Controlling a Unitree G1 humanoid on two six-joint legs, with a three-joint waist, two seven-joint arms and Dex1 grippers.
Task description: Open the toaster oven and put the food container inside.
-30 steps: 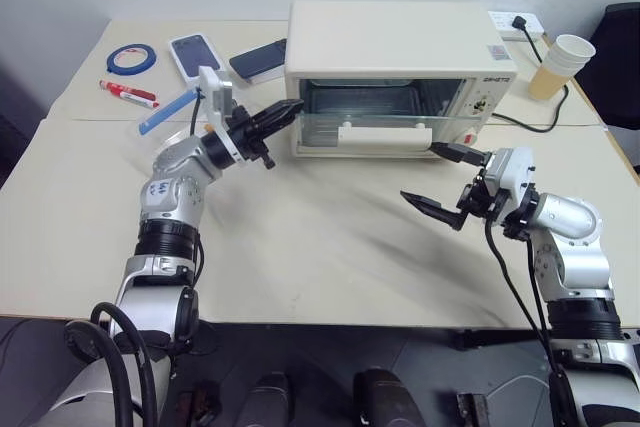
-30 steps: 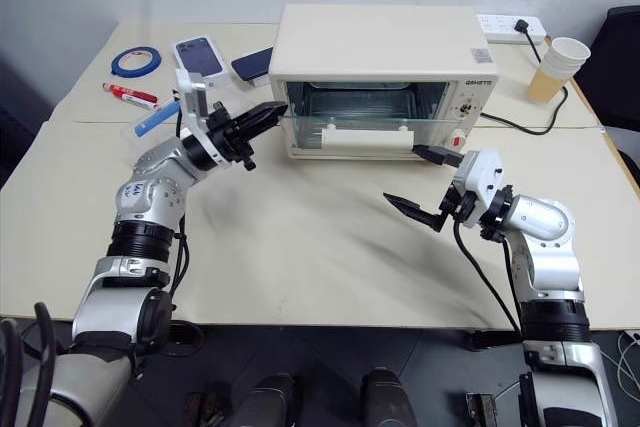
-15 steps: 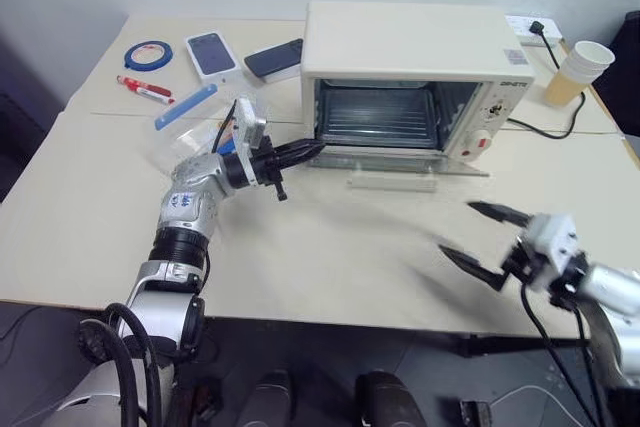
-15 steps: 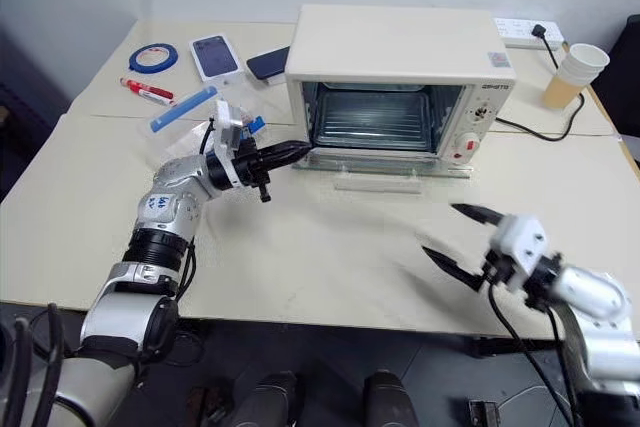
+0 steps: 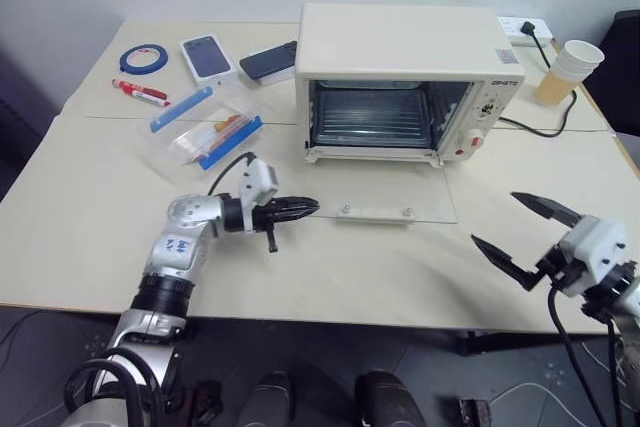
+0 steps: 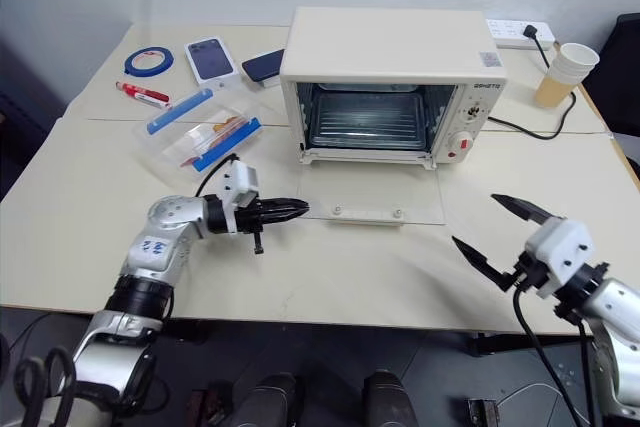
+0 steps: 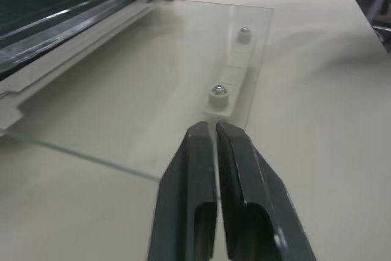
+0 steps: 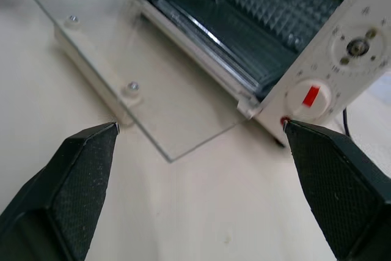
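Oven (image 5: 405,42) door (image 5: 385,193) now lies flat open on the table (image 5: 90,217), where a second ago it was only partly down, and only the right arm has drawn back from it. The food container (image 5: 213,134) sits left of the oven, behind the left claw (image 5: 312,206), whose fingers are nearly closed on nothing by the door's near left corner. Right claw (image 5: 527,224), spread wide and empty, hovers off the door's right.

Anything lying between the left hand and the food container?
No: bare tabletop separates the left hand from the food container, seen in both eye views.
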